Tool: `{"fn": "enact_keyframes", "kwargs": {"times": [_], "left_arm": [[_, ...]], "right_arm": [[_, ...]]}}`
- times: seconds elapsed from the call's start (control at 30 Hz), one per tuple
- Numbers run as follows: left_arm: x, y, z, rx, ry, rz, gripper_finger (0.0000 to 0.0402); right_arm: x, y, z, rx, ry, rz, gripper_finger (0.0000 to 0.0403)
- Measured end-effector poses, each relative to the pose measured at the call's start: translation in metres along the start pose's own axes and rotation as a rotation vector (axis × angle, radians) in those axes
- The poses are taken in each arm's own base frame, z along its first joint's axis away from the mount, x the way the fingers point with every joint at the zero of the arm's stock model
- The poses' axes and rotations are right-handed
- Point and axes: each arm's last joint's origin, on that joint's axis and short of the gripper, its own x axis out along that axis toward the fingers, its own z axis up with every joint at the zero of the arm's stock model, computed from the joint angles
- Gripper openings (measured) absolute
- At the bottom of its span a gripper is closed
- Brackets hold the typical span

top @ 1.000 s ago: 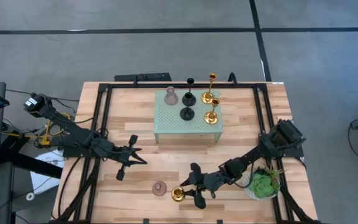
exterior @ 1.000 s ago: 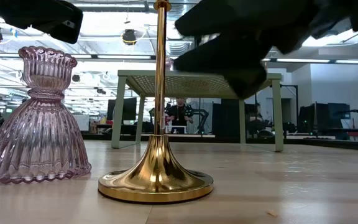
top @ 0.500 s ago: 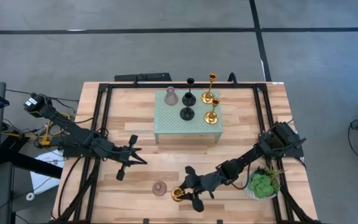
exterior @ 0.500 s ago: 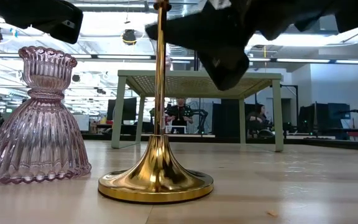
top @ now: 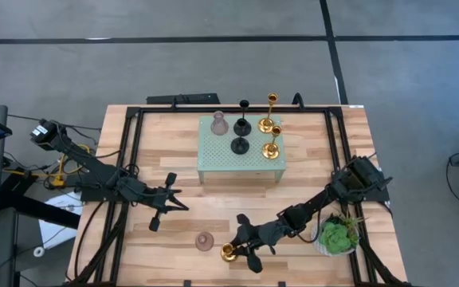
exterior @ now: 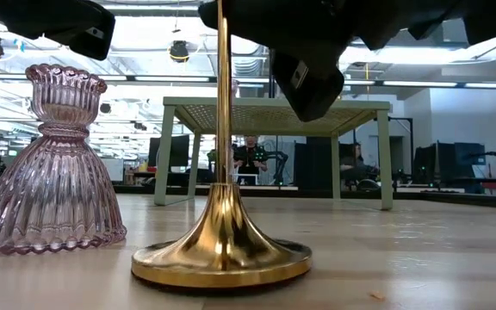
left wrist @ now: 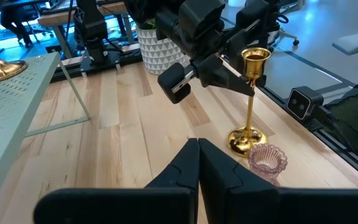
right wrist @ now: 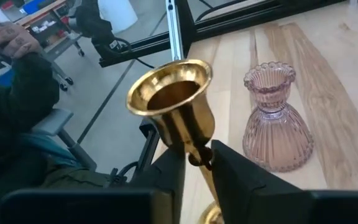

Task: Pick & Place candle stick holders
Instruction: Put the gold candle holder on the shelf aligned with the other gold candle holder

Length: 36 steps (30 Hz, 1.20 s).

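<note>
A gold candle stick holder (top: pixel 228 252) stands near the table's front edge, with my right gripper (top: pixel 236 244) shut on its stem. A pink ribbed holder (top: pixel 205 241) rests on its base just left of it. On the green perforated stand (top: pixel 213 163) at the back are one pink holder (top: pixel 219 123), two black ones (top: pixel 241 135) and two gold ones (top: pixel 269 127). My left gripper (top: pixel 183 207) hangs shut and holding nothing over the table's left middle. My right gripper pinches the gold holder's slim stem (right wrist: pixel 194 152) just under the cup (right wrist: pixel 169 93), between its two fingers (right wrist: pixel 229 168). The fingers come from the table's right, slanting a little down, and lie across the stem. The holder stands upright with its flared base (exterior: pixel 220 263) down at the table top.
A green plant in a white pot (top: pixel 337 237) sits close in front of my right arm at the front right. Black frame rails (top: pixel 134 135) run along the table's sides. A person's sleeve and hand (right wrist: pixel 17 43) show beyond the table edge.
My right gripper has moved a little toward the gold holder, tipped slightly and shut on its stem under the cup. The holder has slid a little toward the table's near edge and stays upright.
</note>
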Motion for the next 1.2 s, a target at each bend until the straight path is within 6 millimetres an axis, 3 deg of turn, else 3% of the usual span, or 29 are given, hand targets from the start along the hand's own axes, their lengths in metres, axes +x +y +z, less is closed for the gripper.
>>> {"fn": "enact_keyframes", "kwargs": {"times": [0.17, 0.5, 0.73, 0.93, 1.2], "left_arm": [[0.0, 0.0, 0.0, 0.0, 0.0, 0.0, 0.0004], [0.0, 0.0, 0.0, 0.0, 0.0, 0.0, 0.0004], [0.0, 0.0, 0.0, 0.0, -0.001, 0.0, 0.0004], [0.0, 0.0, 0.0, -0.001, -0.003, 0.0, 0.0004], [0.0, 0.0, 0.001, -0.002, -0.005, 0.0, 0.0004]], "right_arm": [[0.001, -0.003, 0.002, -0.007, -0.009, -0.009, 0.0018], [-0.006, -0.006, 0.011, -0.013, 0.003, -0.098, 0.0018], [-0.045, 0.004, 0.052, -0.036, -0.044, -0.26, 0.0018], [-0.092, 0.007, 0.094, -0.049, -0.168, -0.434, 0.0018], [-0.129, -0.013, 0.131, -0.018, -0.315, -0.649, 0.0018]]}}
